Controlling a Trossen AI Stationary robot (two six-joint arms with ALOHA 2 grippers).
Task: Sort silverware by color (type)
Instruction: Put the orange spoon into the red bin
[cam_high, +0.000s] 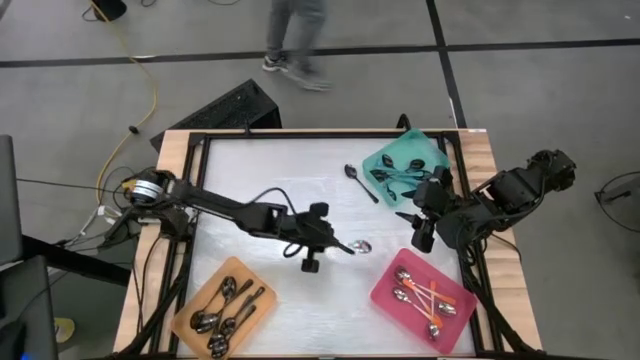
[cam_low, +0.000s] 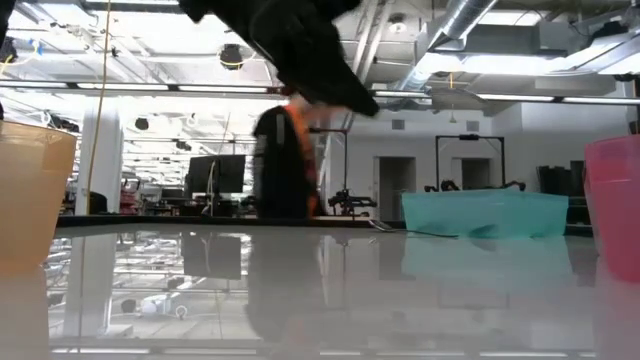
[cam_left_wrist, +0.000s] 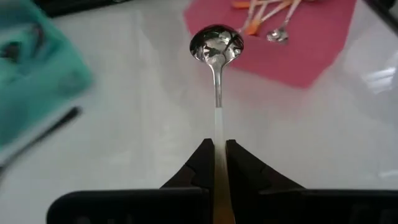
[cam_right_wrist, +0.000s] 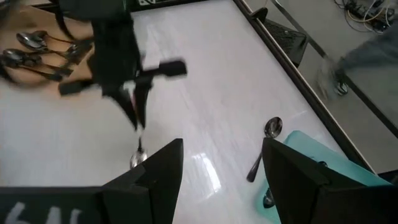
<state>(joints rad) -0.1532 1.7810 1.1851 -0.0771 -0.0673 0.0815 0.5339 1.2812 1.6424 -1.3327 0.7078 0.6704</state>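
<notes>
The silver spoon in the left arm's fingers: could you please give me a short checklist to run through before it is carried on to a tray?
1. Left gripper shut on the shiny silver spoon, fingers on its handle: ok.
2. Spoon lifted off the white table: ok.
3. Matching pink tray of spoons with white-and-orange handles has a bare part left: ok.
4. Right gripper open, holding nothing, waiting between the teal tray and the pink tray: ok.
5. Dark-handled spoon loose on the table, not yet sorted: not ok.
</notes>
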